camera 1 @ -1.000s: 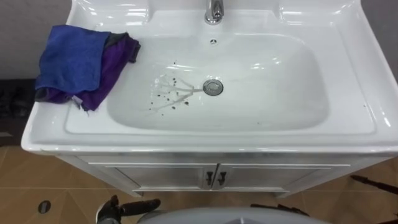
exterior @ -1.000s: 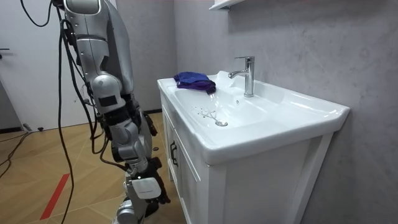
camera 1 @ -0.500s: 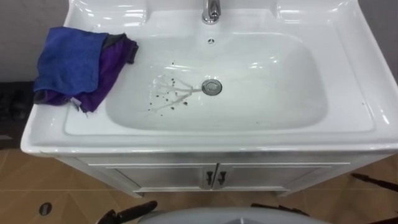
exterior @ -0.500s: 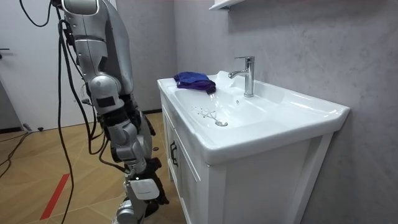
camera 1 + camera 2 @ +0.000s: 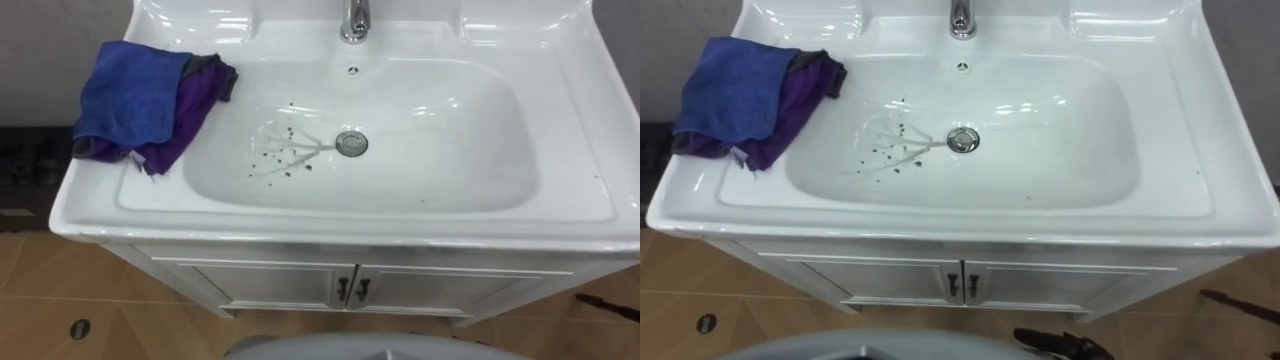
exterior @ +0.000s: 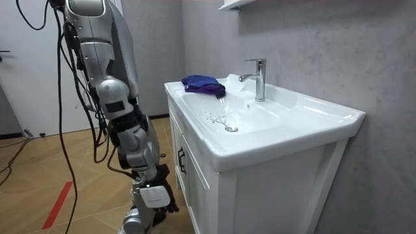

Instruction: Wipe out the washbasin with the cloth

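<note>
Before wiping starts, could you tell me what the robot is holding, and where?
Nothing: the cloth lies on the basin rim; the right hand hangs empty.

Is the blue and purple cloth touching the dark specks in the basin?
Apart. The left eye view shows the cloth on the basin's left rim, with bare white porcelain between it and the dark specks.

The faucet [image 5: 353,22] is cut off by the eye views' top edge above its base. The purple cloth [image 5: 193,110] lies largely hidden under the blue cloth [image 5: 130,86]. The dark specks [image 5: 285,160] in the basin [image 5: 480,150] are too small to identify. The right hand [image 6: 151,195], low beside the cabinet [image 6: 195,195], is too small to read.
</note>
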Robot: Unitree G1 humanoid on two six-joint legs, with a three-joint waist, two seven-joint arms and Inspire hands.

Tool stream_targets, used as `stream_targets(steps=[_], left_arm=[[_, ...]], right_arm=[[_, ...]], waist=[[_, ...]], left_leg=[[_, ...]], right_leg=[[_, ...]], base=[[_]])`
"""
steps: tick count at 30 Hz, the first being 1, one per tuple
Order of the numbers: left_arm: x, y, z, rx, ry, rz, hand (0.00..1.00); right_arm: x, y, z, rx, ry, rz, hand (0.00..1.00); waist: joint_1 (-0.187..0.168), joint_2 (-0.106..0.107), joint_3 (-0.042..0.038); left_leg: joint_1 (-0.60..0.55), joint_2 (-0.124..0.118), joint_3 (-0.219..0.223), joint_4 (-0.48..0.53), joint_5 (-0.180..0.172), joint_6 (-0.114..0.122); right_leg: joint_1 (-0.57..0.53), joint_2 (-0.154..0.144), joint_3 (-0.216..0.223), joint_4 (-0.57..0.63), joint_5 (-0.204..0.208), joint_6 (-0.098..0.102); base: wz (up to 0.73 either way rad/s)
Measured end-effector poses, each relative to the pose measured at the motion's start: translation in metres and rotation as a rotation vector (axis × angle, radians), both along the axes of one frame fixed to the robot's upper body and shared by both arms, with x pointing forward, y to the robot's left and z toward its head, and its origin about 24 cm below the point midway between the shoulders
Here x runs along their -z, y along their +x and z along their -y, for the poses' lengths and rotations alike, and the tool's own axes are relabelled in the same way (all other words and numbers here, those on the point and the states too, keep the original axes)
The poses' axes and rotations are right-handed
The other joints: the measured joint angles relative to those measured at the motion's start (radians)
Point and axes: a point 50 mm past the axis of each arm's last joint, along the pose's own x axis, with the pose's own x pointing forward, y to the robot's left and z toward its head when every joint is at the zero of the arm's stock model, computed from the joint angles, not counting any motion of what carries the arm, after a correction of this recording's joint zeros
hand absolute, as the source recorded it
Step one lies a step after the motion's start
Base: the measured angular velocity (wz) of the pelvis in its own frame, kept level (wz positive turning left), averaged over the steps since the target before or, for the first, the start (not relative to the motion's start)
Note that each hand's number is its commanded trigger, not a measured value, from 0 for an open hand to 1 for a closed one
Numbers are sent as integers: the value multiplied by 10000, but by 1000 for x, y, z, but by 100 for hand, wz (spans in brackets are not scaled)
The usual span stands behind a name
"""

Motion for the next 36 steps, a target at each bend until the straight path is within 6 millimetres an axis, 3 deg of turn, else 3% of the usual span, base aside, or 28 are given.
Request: stream_targets(steps=[5,8,10,17,23,28,36], left_arm=[[-6,6,-22,-2250,833,459,0],[-10,8,-35,-3178,1213,601,0],[-14,18,-45,-3950,1526,1092,0],[-36,43,-82,-5247,2920,2589,0],[-78,77,-120,-6150,4810,4393,0],[-127,108,-147,-6233,6695,5718,0],[-200,136,-161,-5426,9977,7103,0]], right_arm=[[-1,-3,7,-18,-153,-234,0],[-4,-5,19,-46,-439,-426,0],[-6,-5,25,-50,-624,-429,0],[-8,-2,35,-673,-1056,-436,0],[-10,3,40,-1319,-1600,-120,0],[-12,11,40,-1480,-1777,453,0],[-11,3,40,-1563,-1845,413,0]], waist=[[337,88,3],[559,259,24],[782,374,29],[1013,481,1],[1374,601,-42],[1562,618,-61],[1645,768,-87]], left_leg=[[-22,-69,-358,90,3,10],[-25,-96,-438,177,-18,45],[-69,-98,-441,188,-16,46],[-403,-115,-686,247,87,4],[-583,-111,-808,402,102,19],[-872,-118,-928,529,102,25],[-866,-133,-979,541,101,30]], right_leg=[[199,-14,-129,1,-1,2],[280,-26,-184,2,-9,14],[250,-30,-193,-16,-19,28],[65,-3,-256,-8,-87,57],[-75,-11,-504,84,-88,53],[-257,-1,-510,82,-88,51],[-244,-6,-607,81,-86,48]], base=[[21],[8],[0],[10],[5],[6],[1]])
